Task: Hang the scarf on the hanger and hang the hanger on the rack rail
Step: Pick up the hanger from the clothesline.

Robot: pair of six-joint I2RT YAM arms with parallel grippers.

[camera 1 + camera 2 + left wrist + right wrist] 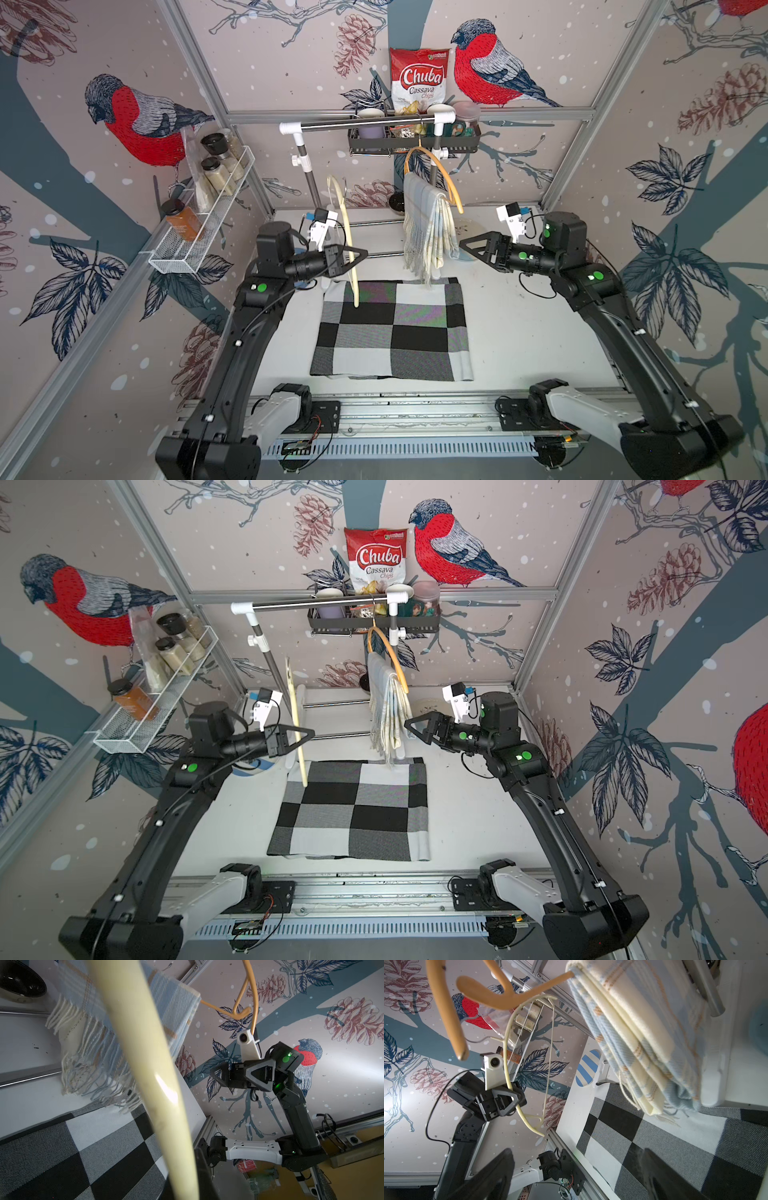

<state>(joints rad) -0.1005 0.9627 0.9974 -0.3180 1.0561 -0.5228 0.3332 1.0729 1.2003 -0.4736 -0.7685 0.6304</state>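
Checkered scarf (390, 328), in black, grey and white, lies spread flat on the table (519, 332) in both top views. It is below and between my two grippers, and neither touches it. My left gripper (358, 254) is clamped on the curved arm of a cream hanger (355, 287), which stands nearly upright through its jaws. The hanger's lower tip sits over the scarf corner nearest that gripper; I cannot tell whether it touches. My right gripper (466, 244) hovers spread wide with nothing in it. It is just beside a plaid scarf (428, 224) draped over an orange hanger (454, 183) on the clothes rail (357, 124).

From the left wrist, the cream hanger (158, 1084) runs close past the camera. The checkered scarf (72, 1157) lies beneath the gripper, and the plaid scarf (99, 1022) hangs beyond it with its fringe loose. Across the cell I see the right gripper (214, 1075) with its tips parted.

From the right wrist, my own two fingers (492, 1176) stand far apart with only air between them. The checkered scarf (675, 1147) lies below them, and the plaid scarf (643, 1032) hangs close ahead on the orange hanger (446, 1012). Opposite, the left gripper (513, 1101) is pinched on the cream hanger (508, 1043).
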